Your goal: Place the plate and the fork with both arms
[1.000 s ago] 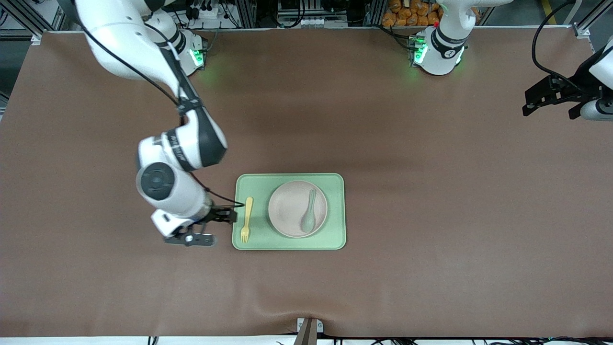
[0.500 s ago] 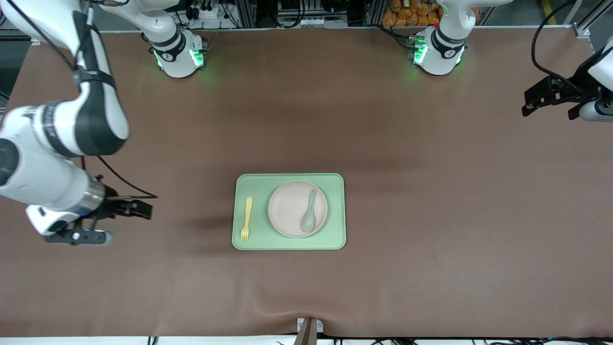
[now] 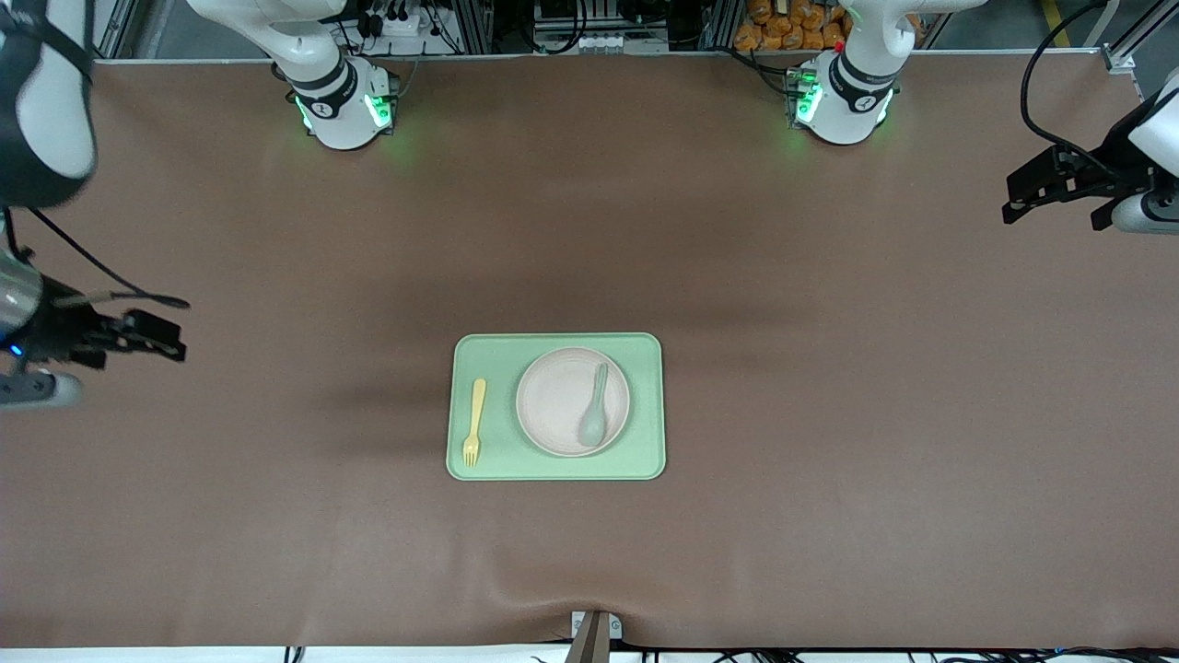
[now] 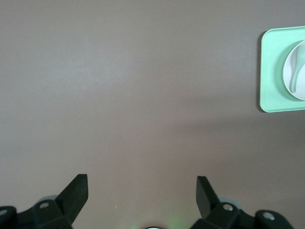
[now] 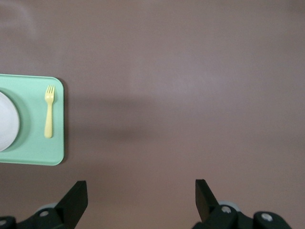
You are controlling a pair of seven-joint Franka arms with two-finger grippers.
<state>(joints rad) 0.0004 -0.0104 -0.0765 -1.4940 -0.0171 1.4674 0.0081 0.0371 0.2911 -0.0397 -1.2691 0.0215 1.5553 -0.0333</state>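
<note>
One plate [image 3: 572, 401], round and pale pink, lies on the one light-green tray [image 3: 555, 465] in the middle of the table. Inside the plate rests one grey-green spoon [image 3: 594, 407], with its bowl nearer to the front camera. One yellow fork [image 3: 474, 422] lies flat on the tray just beside the plate, toward the right arm's end, apart from the plate, with its tines also pointing to the front camera.

There are two grippers, both empty and with the fingers spread wide. The right gripper [image 3: 138, 333] hangs over the bare brown table [image 3: 829, 414] at the right arm's end, well apart from the tray. The left gripper [image 3: 1059, 189] is over the bare table at the left arm's end and waits there.
</note>
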